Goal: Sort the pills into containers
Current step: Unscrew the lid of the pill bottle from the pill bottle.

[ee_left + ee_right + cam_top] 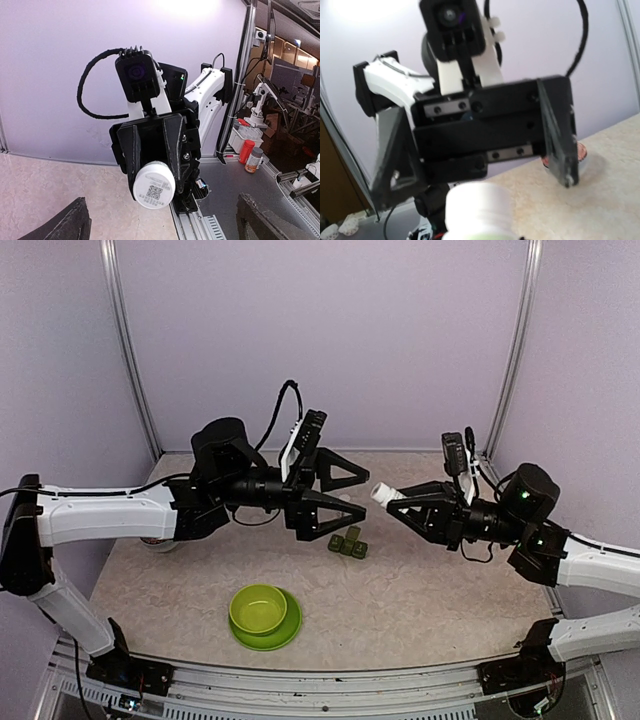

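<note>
- Resting mid-desk on the beige marbled desk (450, 590), the containers (347, 544) are seen.
- The left hand (347, 492) is spread wide, released.
- The right hand (398, 502) is clenched on a white bottle (383, 492).
- The desk is enclosed by pale lilac walls (400, 340).

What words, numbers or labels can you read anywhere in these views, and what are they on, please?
No text can be read as it stands.
On the white bottle: a square code and small print on its round end, too small to read.
On the red bottle outside the cell: nothing legible.

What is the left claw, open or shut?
Open. The left gripper has both fingers spread wide apart, gripping nothing.
</note>
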Action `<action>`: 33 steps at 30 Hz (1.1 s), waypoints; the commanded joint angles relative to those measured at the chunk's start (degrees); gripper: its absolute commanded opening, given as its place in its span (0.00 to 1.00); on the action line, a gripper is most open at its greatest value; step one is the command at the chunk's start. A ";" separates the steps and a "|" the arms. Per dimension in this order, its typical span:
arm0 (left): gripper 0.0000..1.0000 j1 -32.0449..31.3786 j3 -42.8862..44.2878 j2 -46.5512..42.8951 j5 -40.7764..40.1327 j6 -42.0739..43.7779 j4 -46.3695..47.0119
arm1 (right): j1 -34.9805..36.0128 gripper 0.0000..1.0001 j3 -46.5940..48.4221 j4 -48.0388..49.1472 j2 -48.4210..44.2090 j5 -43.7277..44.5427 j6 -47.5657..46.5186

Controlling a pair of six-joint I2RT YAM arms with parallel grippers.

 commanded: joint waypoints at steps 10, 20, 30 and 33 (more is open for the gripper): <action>0.99 -3.42 -0.65 4.88 -2.89 -7.96 20.71 | 4.11 0.11 -0.77 14.84 8.31 5.72 1.74; 0.97 -3.88 -1.21 4.93 -1.86 -7.68 20.91 | 4.36 0.10 -2.90 18.34 9.38 12.19 2.91; 0.97 -3.97 -1.41 4.78 -1.82 -6.38 17.40 | 4.36 0.10 -4.99 15.32 3.36 19.92 0.25; 0.96 -3.97 -1.60 4.55 -1.54 -6.09 16.47 | 4.36 0.10 -4.93 13.66 1.76 21.36 -0.70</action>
